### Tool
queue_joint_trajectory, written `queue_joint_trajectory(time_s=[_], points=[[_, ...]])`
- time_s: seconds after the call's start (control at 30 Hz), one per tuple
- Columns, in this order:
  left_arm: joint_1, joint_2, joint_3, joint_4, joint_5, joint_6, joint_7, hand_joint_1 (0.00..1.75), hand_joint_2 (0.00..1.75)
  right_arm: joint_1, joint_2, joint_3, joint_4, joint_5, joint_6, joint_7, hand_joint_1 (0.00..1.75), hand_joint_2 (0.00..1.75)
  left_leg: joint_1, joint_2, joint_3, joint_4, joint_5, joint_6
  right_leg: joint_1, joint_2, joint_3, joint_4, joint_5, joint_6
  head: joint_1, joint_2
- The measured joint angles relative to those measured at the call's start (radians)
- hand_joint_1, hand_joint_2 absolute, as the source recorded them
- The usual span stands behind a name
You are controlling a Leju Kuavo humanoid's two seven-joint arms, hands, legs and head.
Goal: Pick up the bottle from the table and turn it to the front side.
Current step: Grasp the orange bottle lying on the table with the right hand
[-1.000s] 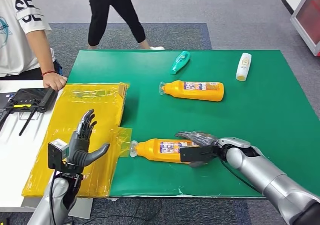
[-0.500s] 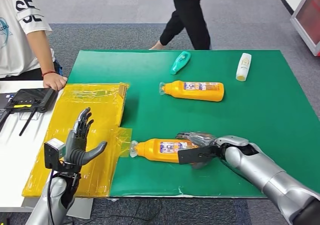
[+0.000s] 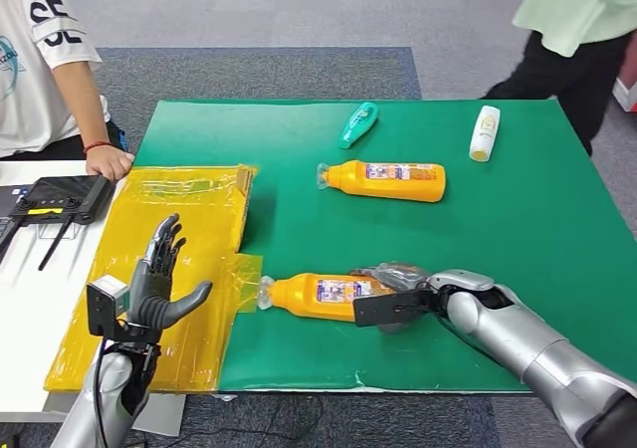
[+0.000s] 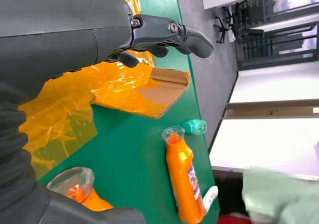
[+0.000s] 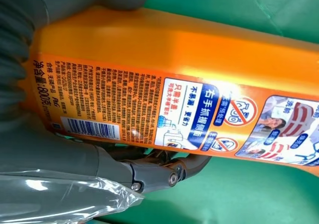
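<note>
An orange bottle [image 3: 319,296] lies on its side near the front edge of the green table [image 3: 526,229], clear cap pointing toward the yellow sheet. My right hand [image 3: 394,294] grips its bottom end. In the right wrist view the barcode label of the bottle [image 5: 180,74] faces the camera, with a finger [image 5: 158,171] wrapped along one side. My left hand [image 3: 157,284] hovers open over the yellow sheet, fingers spread, holding nothing; the left wrist view shows its fingers [image 4: 169,32] spread above the sheet.
A second orange bottle [image 3: 387,180] lies mid-table, with a teal bottle [image 3: 358,123] and a white bottle [image 3: 485,132] farther back. A yellow plastic sheet [image 3: 172,229] covers the left side. A seated person [image 3: 45,60] and a black controller [image 3: 60,197] are at left; another person [image 3: 578,30] is at back right.
The person behind the table has walked from the back left to the back right. My left hand shifted slightly to the left. My right hand and the bottle have barely shifted.
</note>
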Motion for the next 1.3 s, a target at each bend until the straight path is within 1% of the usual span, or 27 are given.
queue_joint_trajectory(time_s=[0.47, 0.57, 0.67, 0.77, 0.87, 0.97, 1.03, 1.17, 1.3], points=[[0.000, 0.000, 0.003, 0.000, 0.001, 0.000, 0.000, 0.00, 1.75, 0.007, 0.000, -0.003, 0.000, -0.011, -0.030, -0.005, 1.75, 1.75, 0.000, 0.000, 0.000, 0.000, 0.000, 0.000, 0.000, 0.000, 0.000, 0.000, 0.001, 0.000, 0.000, 0.000], [0.000, 0.000, 0.003, 0.000, 0.002, -0.003, 0.000, 0.00, 1.75, 0.030, -0.001, -0.030, 0.000, -0.055, -0.051, -0.036, 1.75, 1.75, 0.000, 0.000, 0.000, 0.000, 0.001, 0.001, 0.000, 0.000, 0.000, 0.000, 0.001, 0.001, 0.000, 0.000], [0.001, 0.002, 0.003, 0.000, 0.004, -0.006, 0.000, 0.00, 1.75, 0.073, -0.007, -0.078, -0.006, -0.125, -0.069, -0.099, 1.75, 1.75, 0.000, 0.000, -0.001, 0.000, 0.001, 0.001, 0.000, 0.000, -0.001, 0.000, 0.001, 0.001, 0.000, 0.000], [0.002, 0.005, 0.004, 0.000, 0.009, -0.006, -0.001, 0.00, 1.75, 0.127, -0.015, -0.142, -0.028, -0.160, -0.086, -0.145, 1.75, 1.75, 0.000, 0.000, -0.002, 0.000, 0.001, 0.001, 0.000, -0.001, -0.001, 0.000, 0.001, 0.001, 0.000, 0.000], [0.004, 0.007, 0.005, 0.000, 0.011, -0.007, -0.002, 0.00, 1.75, 0.169, -0.017, -0.200, -0.050, -0.172, -0.095, -0.168, 1.75, 1.75, 0.000, -0.001, -0.003, 0.000, 0.001, 0.001, 0.000, -0.001, -0.003, 0.000, 0.001, 0.001, 0.000, 0.000], [0.005, 0.008, 0.006, 0.000, 0.011, -0.010, -0.002, 0.00, 1.75, 0.195, -0.018, -0.235, -0.064, -0.174, -0.097, -0.172, 1.75, 1.75, 0.000, -0.001, -0.004, 0.000, 0.001, 0.001, 0.000, -0.001, -0.003, 0.000, 0.001, 0.001, 0.000, 0.000], [0.007, 0.008, 0.006, 0.000, 0.011, -0.011, -0.003, 0.00, 1.75, 0.218, -0.016, -0.263, -0.075, -0.192, -0.104, -0.193, 1.75, 1.75, 0.000, -0.001, -0.004, 0.000, 0.001, 0.001, 0.000, -0.001, -0.003, 0.000, 0.001, 0.001, 0.000, 0.000], [0.020, 0.008, 0.011, 0.000, 0.009, -0.018, -0.006, 0.00, 1.75, 0.296, 0.012, -0.381, -0.116, -0.229, -0.109, -0.268, 1.75, 1.75, 0.000, -0.001, -0.004, 0.000, 0.001, 0.001, 0.000, -0.001, -0.004, 0.000, 0.001, 0.001, 0.000, 0.000], [0.032, 0.008, 0.012, -0.002, 0.007, -0.022, -0.007, 0.00, 1.75, 0.366, 0.060, -0.500, -0.153, -0.298, -0.058, -0.331, 1.75, 1.75, 0.000, -0.001, -0.006, 0.000, 0.001, 0.001, 0.000, -0.001, -0.005, 0.000, 0.001, 0.001, 0.000, 0.000]])
